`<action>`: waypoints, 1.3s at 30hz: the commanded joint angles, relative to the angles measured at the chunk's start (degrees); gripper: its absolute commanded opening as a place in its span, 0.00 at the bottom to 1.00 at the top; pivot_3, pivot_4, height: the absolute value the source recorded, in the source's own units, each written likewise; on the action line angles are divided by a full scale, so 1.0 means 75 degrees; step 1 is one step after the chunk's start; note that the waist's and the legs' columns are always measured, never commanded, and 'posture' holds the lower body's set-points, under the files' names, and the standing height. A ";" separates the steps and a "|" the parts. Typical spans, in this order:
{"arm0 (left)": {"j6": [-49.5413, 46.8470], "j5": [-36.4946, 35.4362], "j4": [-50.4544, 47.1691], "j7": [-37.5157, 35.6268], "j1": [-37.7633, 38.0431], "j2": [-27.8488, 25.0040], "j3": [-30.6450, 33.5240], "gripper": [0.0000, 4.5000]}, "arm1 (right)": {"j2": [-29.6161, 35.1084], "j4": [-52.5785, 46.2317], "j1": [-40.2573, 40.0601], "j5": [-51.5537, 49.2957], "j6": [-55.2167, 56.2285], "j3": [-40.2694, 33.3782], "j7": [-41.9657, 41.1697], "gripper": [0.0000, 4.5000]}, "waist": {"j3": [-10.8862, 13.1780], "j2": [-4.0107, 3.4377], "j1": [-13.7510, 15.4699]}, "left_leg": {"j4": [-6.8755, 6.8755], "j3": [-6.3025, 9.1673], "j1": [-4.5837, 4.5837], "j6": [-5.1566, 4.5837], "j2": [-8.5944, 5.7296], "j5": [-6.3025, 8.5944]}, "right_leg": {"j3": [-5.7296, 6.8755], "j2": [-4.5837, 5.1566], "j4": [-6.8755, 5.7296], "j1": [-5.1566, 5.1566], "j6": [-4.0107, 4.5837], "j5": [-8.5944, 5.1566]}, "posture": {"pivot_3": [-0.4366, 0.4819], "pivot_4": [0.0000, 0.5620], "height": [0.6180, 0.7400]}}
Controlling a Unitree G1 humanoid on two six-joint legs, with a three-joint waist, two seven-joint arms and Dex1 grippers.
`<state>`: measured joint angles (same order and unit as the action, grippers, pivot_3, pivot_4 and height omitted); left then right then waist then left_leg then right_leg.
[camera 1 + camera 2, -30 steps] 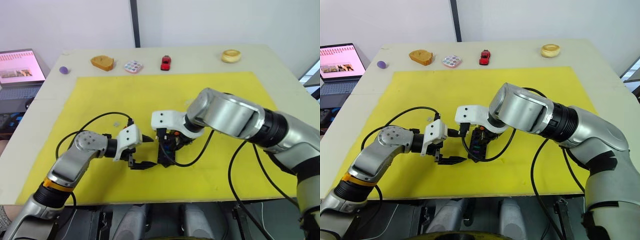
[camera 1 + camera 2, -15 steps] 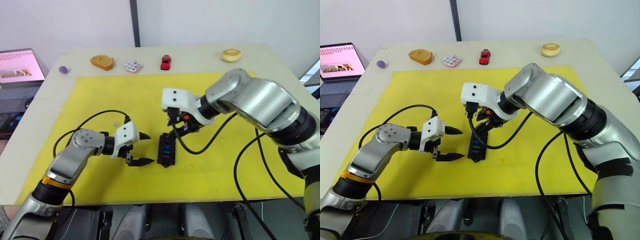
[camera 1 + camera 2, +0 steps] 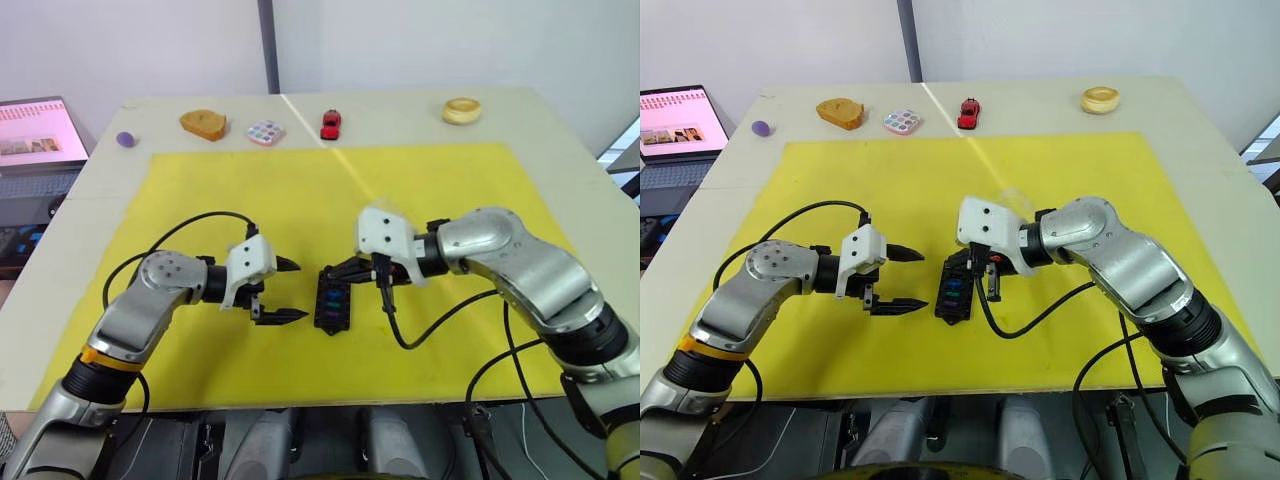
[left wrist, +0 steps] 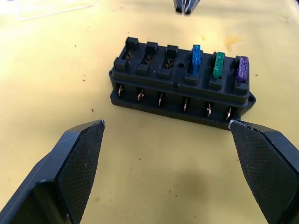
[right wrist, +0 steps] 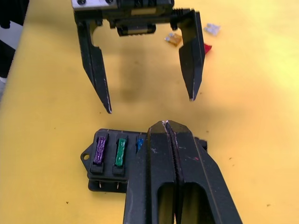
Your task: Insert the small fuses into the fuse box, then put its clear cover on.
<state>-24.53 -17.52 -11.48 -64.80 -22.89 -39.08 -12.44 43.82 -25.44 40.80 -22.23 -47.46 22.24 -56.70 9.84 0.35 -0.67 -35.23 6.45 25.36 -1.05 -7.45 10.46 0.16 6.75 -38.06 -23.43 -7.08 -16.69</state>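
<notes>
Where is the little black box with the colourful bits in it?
The fuse box sits on the yellow mat, near the front middle, between the left gripper and the right gripper.

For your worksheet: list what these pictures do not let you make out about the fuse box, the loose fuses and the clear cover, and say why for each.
- Fuse box: in the right wrist view the shut right gripper hides its far slots.
- Loose fuses: in that view, partly behind the open left gripper; their count is unclear.
- Clear cover: in the right eye view a faint glassy patch, outline unclear.
</notes>
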 commanded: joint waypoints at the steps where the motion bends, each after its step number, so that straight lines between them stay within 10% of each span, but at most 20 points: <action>1: 0.0040 -0.0028 -0.0088 -0.0040 -0.0134 0.0017 0.0019 1.00 | -0.0093 -0.0177 -0.0135 0.0044 0.0032 -0.0072 0.0050 0.00 | 0.0000 0.0000 0.0005 | -0.0001 0.0000 0.0000 0.0000 0.0000 0.0000 | 0.0000 0.0000 0.0000 0.0001 0.0000 0.0000 | 0.48 0.27 1.00; 39: 0.0089 0.0164 -0.0186 -0.0020 -0.0016 0.0017 -0.0028 1.00 | -0.0008 0.0366 -0.0915 0.1449 0.0621 0.1037 -0.0189 0.00 | -0.0022 0.0017 0.0016 | -0.0001 0.0007 -0.0028 -0.0001 -0.0001 0.0001 | 0.0005 0.0001 0.0007 0.0023 0.0000 -0.0001 | 0.48 0.27 1.00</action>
<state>-24.39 -16.22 -11.41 -65.10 -22.87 -38.97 -12.76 43.39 -24.96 35.83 -12.70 -40.95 27.64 -57.38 9.68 0.48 -0.56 -35.24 6.51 25.13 -1.06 -7.46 10.47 0.20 6.75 -37.99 -23.26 -7.09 -16.70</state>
